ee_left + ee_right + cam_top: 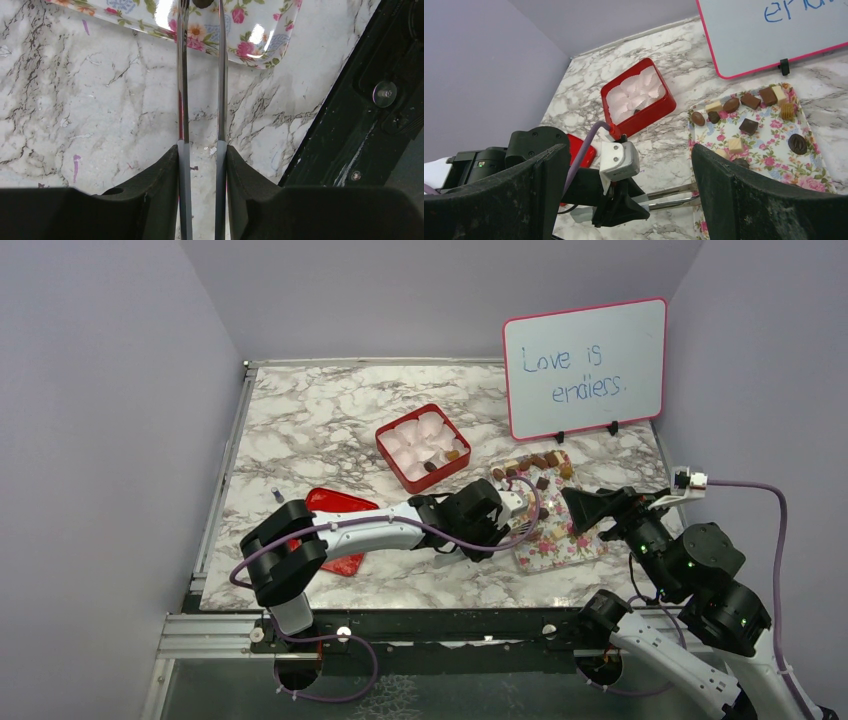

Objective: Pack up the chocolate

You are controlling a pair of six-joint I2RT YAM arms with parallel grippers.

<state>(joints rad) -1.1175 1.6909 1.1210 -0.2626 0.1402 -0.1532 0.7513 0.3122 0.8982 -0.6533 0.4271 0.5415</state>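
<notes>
**Tongs over the tray, right side wide open**

My left gripper (202, 150) is clamped on a pair of metal tongs (183, 75), blades running out ahead of me. Their tips reach over the left edge of the floral tray (260, 45). A dark round bit sits between the tips at the top edge of my left wrist view; I cannot tell whether it is pinched.

My right gripper (585, 508) hangs just right of the tray, jaws spread wide, nothing between them.

The chocolate (749, 125) is mostly on the tray: dark, light brown and cream pieces, round and square, strung along its far end, with a few nearer the middle. A couple of pieces are in the red box (440, 477), which sits left of the tray and farther back, lined with white paper cups (634, 92).

At the far right of the table (310, 420) stands a whiteboard (585, 365). A flat red piece (335, 502) lies near left, partly behind my left arm.
</notes>
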